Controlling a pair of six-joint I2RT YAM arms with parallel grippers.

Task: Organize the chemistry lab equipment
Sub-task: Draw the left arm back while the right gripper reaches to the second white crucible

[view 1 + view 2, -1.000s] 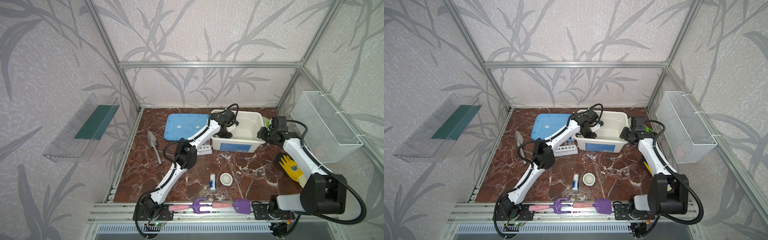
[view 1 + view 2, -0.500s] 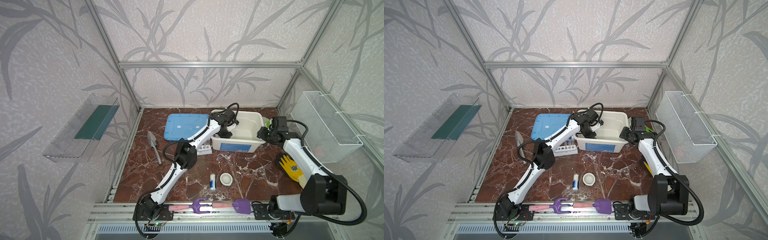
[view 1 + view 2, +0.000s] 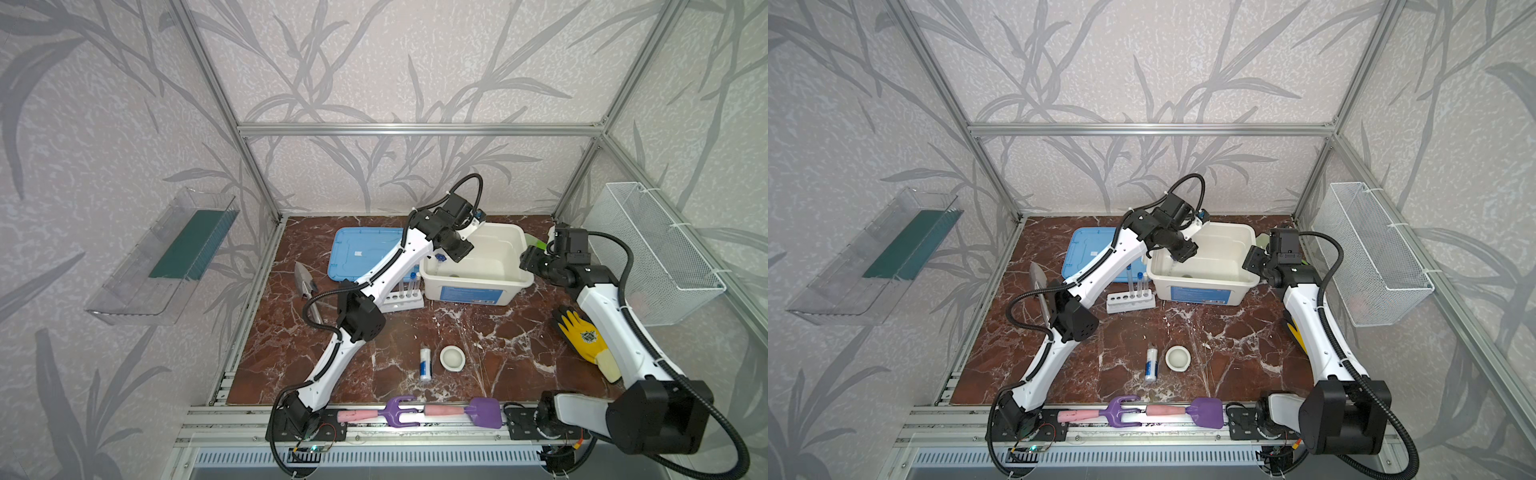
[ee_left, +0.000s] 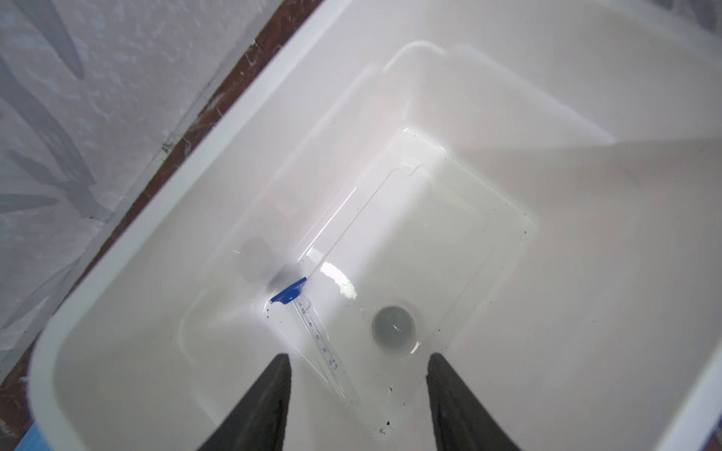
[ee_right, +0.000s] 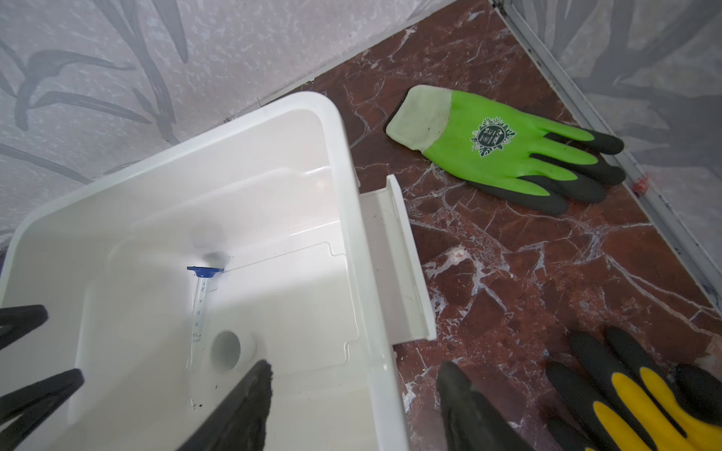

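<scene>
One test tube [image 4: 318,339] dropped in tub [image 4: 586,293], left claw [image 4: 357,361] now spread empty, right claw [image 5: 357,365] parted wider

White-shelled left arm [image 3: 390,262] and right arm [image 3: 602,316] are showing black joints, ribbed black cables [image 3: 469,176] looping alongside, and dark tapered claw fingers [image 4: 265,402].

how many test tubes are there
4. Three tubes stand in the rack; one lies in the tub. The left arm may hide others.
</scene>
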